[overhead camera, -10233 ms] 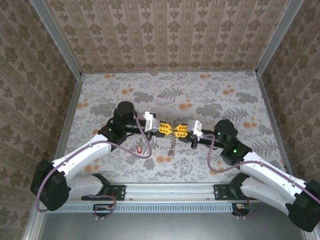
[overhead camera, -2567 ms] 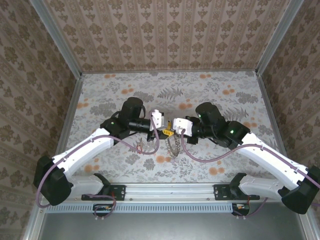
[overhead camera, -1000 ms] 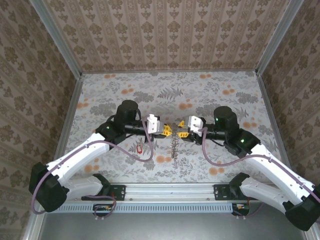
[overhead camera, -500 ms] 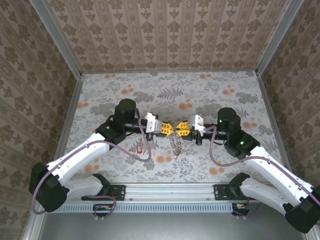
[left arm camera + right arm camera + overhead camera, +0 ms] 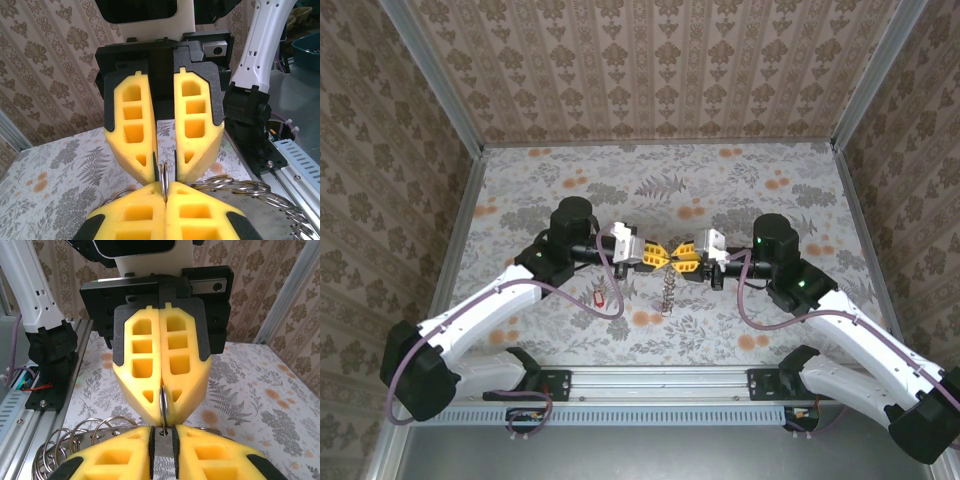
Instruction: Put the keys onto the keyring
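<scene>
Yellow fingers of the left gripper (image 5: 663, 256) clamp shut on the top ring of the one grey metal keyring chain (image 5: 666, 294) dangling mid-table, where the right gripper (image 5: 677, 257) has just closed in tip-to-tip, jaws a slit apart around that ring, readying threading, while the one tiny red-headed key (image 5: 596, 296) lies left, untouched.

Keyring (image 5: 240, 186) cut off at edge
The red key (image 5: 596, 297) was rendered too small for detail to be told.

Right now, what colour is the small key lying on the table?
The key is bright red, seen best in the top external view.
</scene>
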You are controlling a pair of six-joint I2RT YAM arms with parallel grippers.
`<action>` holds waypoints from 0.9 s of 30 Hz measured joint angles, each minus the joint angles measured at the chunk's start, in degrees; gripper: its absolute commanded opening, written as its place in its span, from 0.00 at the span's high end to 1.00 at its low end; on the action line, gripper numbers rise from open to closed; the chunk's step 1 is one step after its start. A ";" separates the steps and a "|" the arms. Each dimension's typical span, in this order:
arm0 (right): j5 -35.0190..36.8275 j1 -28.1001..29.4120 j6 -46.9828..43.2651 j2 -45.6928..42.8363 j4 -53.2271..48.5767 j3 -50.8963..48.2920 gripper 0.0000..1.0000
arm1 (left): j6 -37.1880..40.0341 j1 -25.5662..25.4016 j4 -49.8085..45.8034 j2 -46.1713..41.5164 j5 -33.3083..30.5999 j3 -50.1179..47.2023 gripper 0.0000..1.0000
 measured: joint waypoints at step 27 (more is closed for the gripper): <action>9.38 0.44 -4.52 -0.79 -7.37 0.48 1.00 | 0.52 -0.42 -5.99 1.40 -6.16 0.72 0.81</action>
